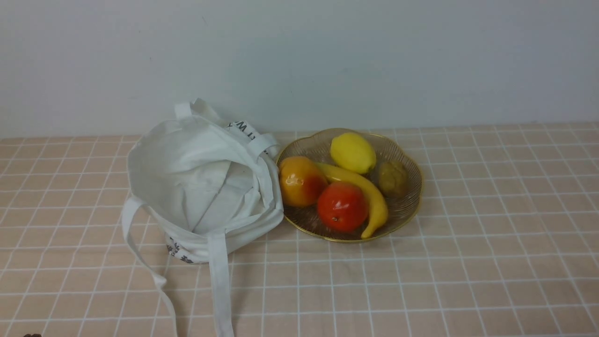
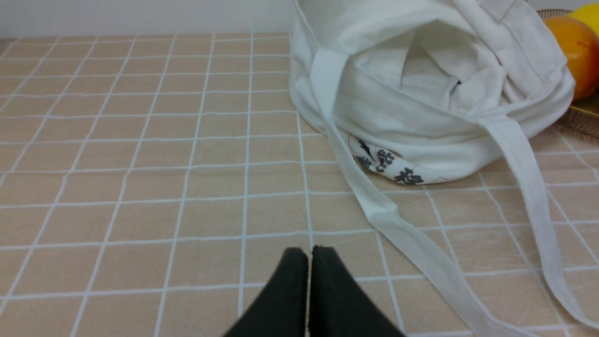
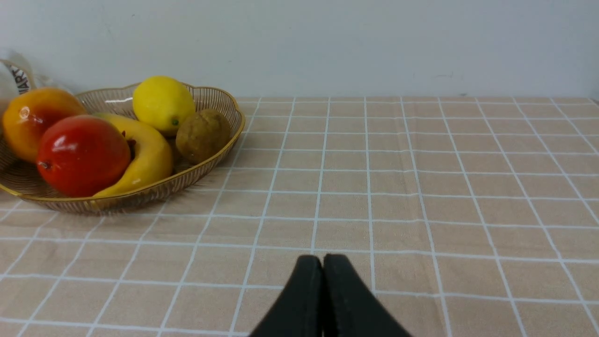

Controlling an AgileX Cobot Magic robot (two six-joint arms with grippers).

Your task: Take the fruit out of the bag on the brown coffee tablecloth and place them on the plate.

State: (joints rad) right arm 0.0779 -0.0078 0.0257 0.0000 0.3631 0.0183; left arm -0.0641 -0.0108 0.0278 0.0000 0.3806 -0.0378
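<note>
The yellow lemon point(image 1: 353, 152) lies at the back of the amber glass plate point(image 1: 408, 209), also in the right wrist view point(image 3: 163, 104). The white canvas bag point(image 1: 201, 182) stands open and slumped left of the plate on the checked brown tablecloth point(image 1: 468, 262); I see no fruit inside it. In the left wrist view the bag point(image 2: 421, 93) lies ahead with its straps trailing. My left gripper point(image 2: 309, 250) is shut and empty above the cloth. My right gripper point(image 3: 323, 258) is shut and empty, off to one side of the plate point(image 3: 206, 166). Neither gripper shows in the front view.
On the plate also lie a banana point(image 1: 369, 196), a red round fruit point(image 1: 342, 206), an orange-red blotched fruit point(image 1: 300, 181) and a brown kiwi-like fruit point(image 1: 392, 178). A white wall stands behind the table. The bag's straps point(image 1: 220, 281) trail toward the front edge.
</note>
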